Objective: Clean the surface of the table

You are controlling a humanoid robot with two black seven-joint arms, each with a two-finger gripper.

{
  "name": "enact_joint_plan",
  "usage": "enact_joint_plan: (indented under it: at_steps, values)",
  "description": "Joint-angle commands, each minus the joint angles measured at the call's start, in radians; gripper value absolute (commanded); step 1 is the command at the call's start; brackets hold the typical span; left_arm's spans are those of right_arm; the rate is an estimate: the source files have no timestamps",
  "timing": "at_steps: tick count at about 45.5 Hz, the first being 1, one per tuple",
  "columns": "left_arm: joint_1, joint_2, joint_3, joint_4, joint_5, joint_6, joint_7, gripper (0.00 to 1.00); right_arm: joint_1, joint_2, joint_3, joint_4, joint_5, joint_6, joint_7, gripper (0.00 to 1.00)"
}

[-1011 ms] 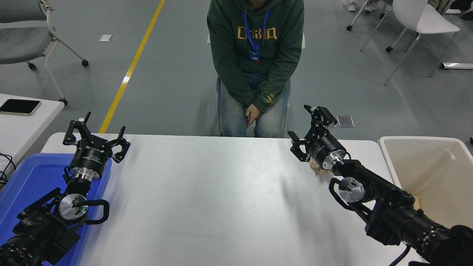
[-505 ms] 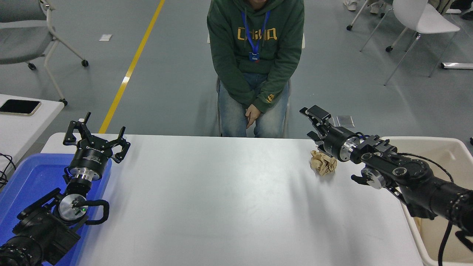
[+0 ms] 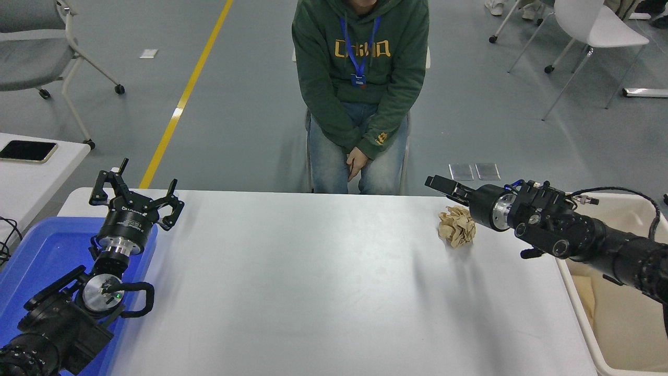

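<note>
Since a moment ago the right claw [image 3: 443, 187] has swung lower, lying sideways just beyond the crumpled tan paper ball [image 3: 457, 225] at the far right of the plain white table [image 3: 313, 282], its spread unreadable; it should straddle the ball before closing.

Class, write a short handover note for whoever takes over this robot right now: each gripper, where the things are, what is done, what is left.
Left gripper: open, parked at the table's left edge over the blue tray.
Right gripper: reaching in from the right, just beside the paper ball, holding nothing; open or shut is unclear.
Paper ball: lying on the table surface, far right.
Beige bin: off the table's right edge.
Done: nothing visible.
Left: probably grasp the ball and drop it in the bin.
</note>
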Motion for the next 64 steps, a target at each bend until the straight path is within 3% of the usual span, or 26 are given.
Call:
enact_joint_plan:
  at_steps: [1,11,52,64]
  values:
    - [0.0,0.0,0.0,-0.001,0.0,-0.002,0.0,1.0,-0.019,0.107,-0.189,-0.155,-0.057,-0.005,0.001,0.98]
    - [0.0,0.0,0.0,0.0,0.0,-0.002,0.0,1.0,-0.073,0.195,-0.24,-0.323,-0.14,0.002,0.001,0.98]
    - [0.0,0.0,0.0,0.0,0.0,0.0,0.0,1.0,-0.185,0.195,-0.305,-0.431,-0.212,0.112,-0.013,0.98]
    - [0.0,0.0,0.0,-0.001,0.0,0.0,0.0,1.0,-0.177,0.195,-0.295,-0.431,-0.203,0.12,-0.016,0.7]
